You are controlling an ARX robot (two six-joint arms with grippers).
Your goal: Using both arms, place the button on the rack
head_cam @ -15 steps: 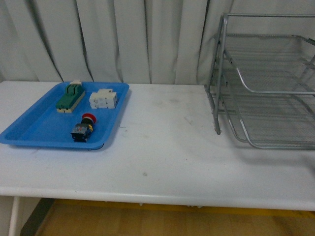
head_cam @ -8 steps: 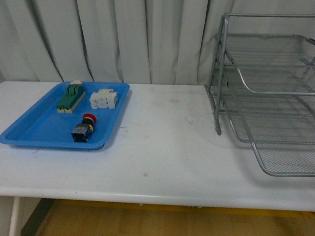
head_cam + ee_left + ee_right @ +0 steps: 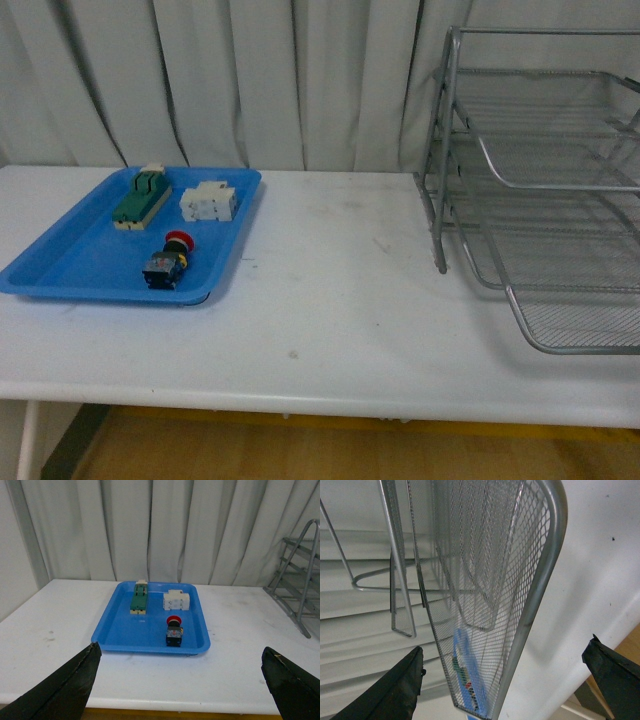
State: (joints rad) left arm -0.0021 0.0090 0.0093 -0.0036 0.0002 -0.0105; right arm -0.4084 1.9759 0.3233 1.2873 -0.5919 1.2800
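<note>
The button [image 3: 168,262], with red cap and dark body, lies on its side in the blue tray [image 3: 90,260] at the left of the table. It also shows in the left wrist view [image 3: 174,629]. The silver wire-mesh rack [image 3: 449,150] stands at the right, its bottom tray [image 3: 570,350] slid out toward the front. My left gripper [image 3: 180,651] is open and empty, back from the blue tray's near edge. My right gripper [image 3: 505,647] is open, its fingers either side of the slid-out tray's rim [image 3: 540,580]. Neither gripper shows in the front view.
A white block [image 3: 209,202] and a green-topped switch [image 3: 140,197] lie at the back of the blue tray. The white table [image 3: 330,300] runs between tray and rack. Grey curtains hang behind. The rack's edge shows in the left wrist view [image 3: 300,580].
The rack's bottom tray has slid out toward the table's front edge. The button and the blue tray have not moved.
</note>
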